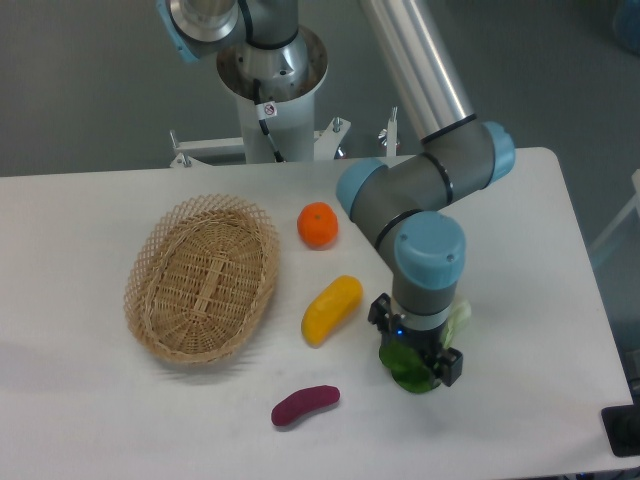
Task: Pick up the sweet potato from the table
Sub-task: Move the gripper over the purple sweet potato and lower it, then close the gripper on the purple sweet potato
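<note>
The sweet potato (305, 405) is a small dark purple, slightly curved tuber lying on the white table (90, 420) near the front edge. My gripper (418, 368) points down to the right of it, about a hand's width away, low over a green leafy item (404, 370). The jaws stand open, but the wrist hides the fingertips, so I cannot tell whether they hold anything.
A yellow-orange oblong vegetable (332, 309) lies just above the sweet potato. An orange (318, 224) sits behind it. A woven wicker basket (203, 277) stands at the left. The arm's base (272, 90) is at the table's back edge.
</note>
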Robot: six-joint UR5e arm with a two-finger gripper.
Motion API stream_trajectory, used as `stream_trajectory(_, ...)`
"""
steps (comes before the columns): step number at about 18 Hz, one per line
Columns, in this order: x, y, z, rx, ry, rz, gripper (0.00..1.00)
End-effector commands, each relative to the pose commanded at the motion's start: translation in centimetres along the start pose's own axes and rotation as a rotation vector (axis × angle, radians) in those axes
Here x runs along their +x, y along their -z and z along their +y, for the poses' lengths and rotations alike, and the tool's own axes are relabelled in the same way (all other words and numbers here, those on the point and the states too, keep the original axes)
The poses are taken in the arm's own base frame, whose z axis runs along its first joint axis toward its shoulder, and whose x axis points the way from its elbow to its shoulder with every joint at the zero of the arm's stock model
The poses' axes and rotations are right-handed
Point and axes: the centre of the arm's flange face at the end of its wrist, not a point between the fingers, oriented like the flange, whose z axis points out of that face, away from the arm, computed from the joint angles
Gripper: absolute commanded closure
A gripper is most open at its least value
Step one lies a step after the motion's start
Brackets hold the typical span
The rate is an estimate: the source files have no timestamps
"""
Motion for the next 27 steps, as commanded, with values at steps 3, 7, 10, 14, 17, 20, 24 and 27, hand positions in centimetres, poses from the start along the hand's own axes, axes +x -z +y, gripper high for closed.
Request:
stream_trajectory(3, 0.6, -0.4, -1.8, 0.008, -0.028, -0.012, 0.0)
stream_trajectory(7, 1.8, -0.9, -4.1, 0.014, -0.058, -0.013, 0.0)
stream_trajectory(10, 2.8, -1.4, -5.7, 0.015, -0.071, -0.005, 0.0)
stream_trajectory(14, 3.8, -2.3, -7.6, 0.019, -0.074, 0.006, 0.0)
stream_trajectory(17, 4.7, -3.2, -8.8, 0.016, -0.088, 0.02, 0.0)
stream_trajectory(20, 5.1, -3.6, -9.4, 0.016, -0.086, 0.024, 0.0)
stream_trajectory(24, 5.5, -4.5, -10.7, 0.033, -0.071, -0.012, 0.01)
stream_trajectory(27, 5.8, -4.8, -10.7, 0.03, -0.068, -0.005, 0.12)
